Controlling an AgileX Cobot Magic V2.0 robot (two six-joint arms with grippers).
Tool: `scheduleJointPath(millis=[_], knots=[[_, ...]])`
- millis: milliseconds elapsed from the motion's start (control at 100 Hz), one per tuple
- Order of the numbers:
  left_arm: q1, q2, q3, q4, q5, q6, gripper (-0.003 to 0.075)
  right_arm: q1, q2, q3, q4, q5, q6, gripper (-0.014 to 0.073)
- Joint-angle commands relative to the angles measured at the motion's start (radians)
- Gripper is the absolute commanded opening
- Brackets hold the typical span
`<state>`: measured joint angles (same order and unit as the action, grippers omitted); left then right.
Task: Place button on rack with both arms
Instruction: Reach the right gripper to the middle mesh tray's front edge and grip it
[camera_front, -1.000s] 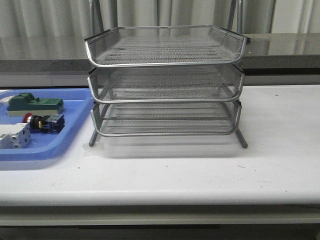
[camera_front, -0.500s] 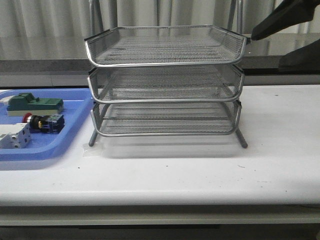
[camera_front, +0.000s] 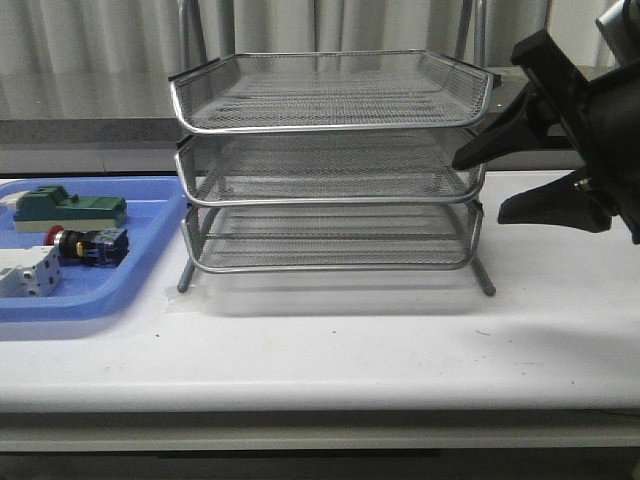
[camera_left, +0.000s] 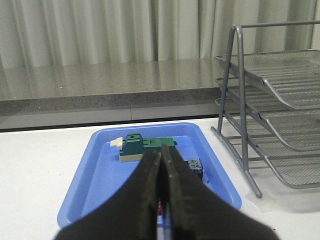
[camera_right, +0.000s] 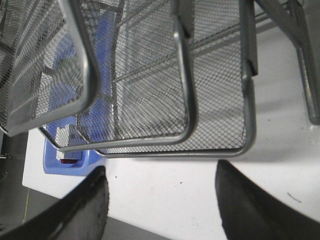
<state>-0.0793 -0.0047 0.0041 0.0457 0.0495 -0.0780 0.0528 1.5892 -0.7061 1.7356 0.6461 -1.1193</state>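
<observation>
Beside the rack's right end, the right claw hangs wide and could snag its wire, while the left claw, closed and empty, is aimed over the button.

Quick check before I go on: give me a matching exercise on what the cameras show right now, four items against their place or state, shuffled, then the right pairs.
Column 1:
1. button
2. rack
3. left gripper
4. right gripper

Column 2:
A. open, beside the trays' right corner
B. standing on the white table, all three trays without parts
C. shut, holding nothing, in front of the blue tray
D. lying in the blue tray next to a green block

Pairs: 1-D, 2-B, 3-C, 4-A
</observation>
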Motion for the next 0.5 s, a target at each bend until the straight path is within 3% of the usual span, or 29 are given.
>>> scheduleJointPath(millis=[0, 490], knots=[[0.004, -0.031, 0.034, -0.005, -0.082, -0.011, -0.002, -0.006, 0.001, -0.046, 0.053, 0.073, -0.026, 0.0471], [0.004, -0.031, 0.034, -0.005, -0.082, -0.011, -0.002, -0.006, 0.132, -0.163, 0.063, 0.095, -0.026, 0.0463]])
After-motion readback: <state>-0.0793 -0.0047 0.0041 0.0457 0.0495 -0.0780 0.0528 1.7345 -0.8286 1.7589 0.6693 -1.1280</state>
